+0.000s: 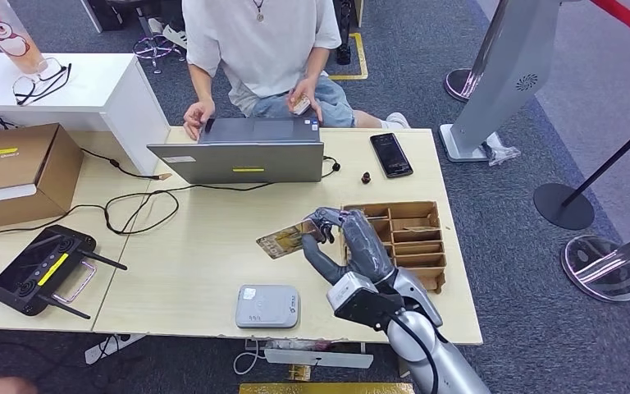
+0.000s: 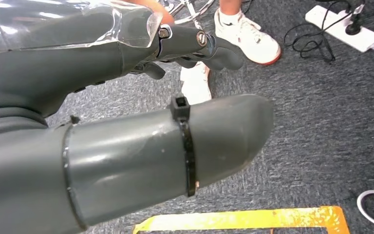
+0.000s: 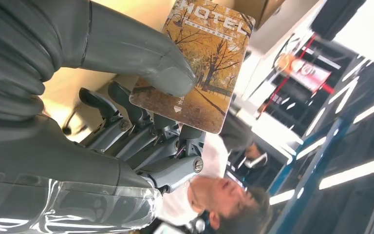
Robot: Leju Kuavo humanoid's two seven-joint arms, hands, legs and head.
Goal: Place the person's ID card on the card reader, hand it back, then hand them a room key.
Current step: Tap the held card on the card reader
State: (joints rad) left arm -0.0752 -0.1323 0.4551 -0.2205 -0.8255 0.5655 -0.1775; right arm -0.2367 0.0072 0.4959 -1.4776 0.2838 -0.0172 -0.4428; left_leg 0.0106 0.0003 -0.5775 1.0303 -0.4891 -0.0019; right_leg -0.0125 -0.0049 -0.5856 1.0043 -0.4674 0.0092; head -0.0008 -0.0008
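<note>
Centre of the head view: your right robot hand (image 1: 340, 238) pinches the room key (image 1: 285, 239), a thin, stiff, light, slick card, by one edge above the counter (image 1: 189, 246). Keep thumb pressure flat. The left robot hand (image 2: 126, 112) holds nothing, fingers curled.

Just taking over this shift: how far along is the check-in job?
The card reader lies bare and the person holds a small card, so the ID steps look done. The right hand holds a "HOTEL" room key above the table. Handing it over remains.
</note>
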